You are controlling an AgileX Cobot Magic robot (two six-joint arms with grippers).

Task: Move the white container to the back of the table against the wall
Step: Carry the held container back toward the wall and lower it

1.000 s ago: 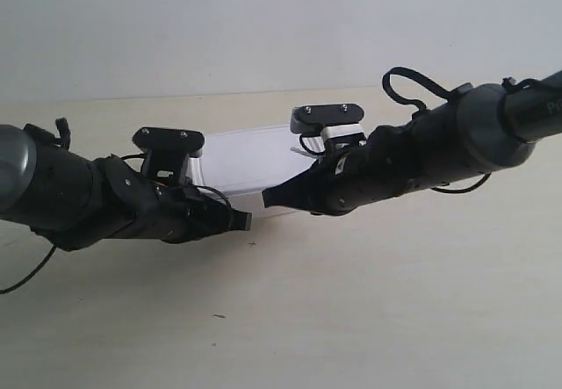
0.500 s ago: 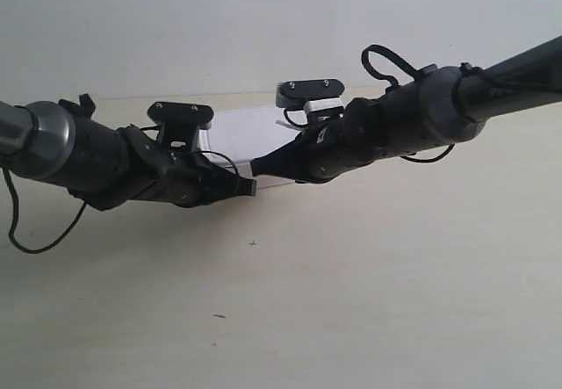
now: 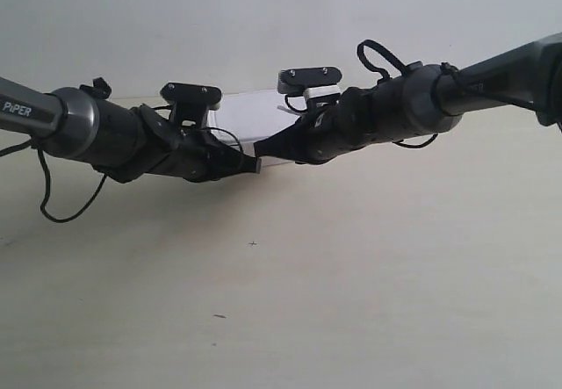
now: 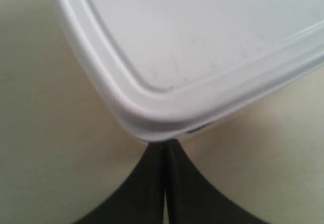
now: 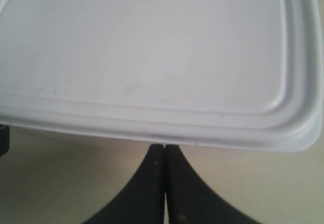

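Tips of left pincer [image 4: 164, 144] and right pincer [image 5: 164, 148], both clamped closed, meet the white container [image 3: 250, 118] at its rim.

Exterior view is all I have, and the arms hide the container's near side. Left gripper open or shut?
Observer: Shut. The left gripper has its fingers pressed together, tips at a rounded corner of the container.
Operator: Right one?
Observer: The right gripper is shut too, tips at a straight edge rather than a corner.
Operator: Lid on?
Observer: Yes. The lid is on, and its raised rim runs unbroken across both wrist views.
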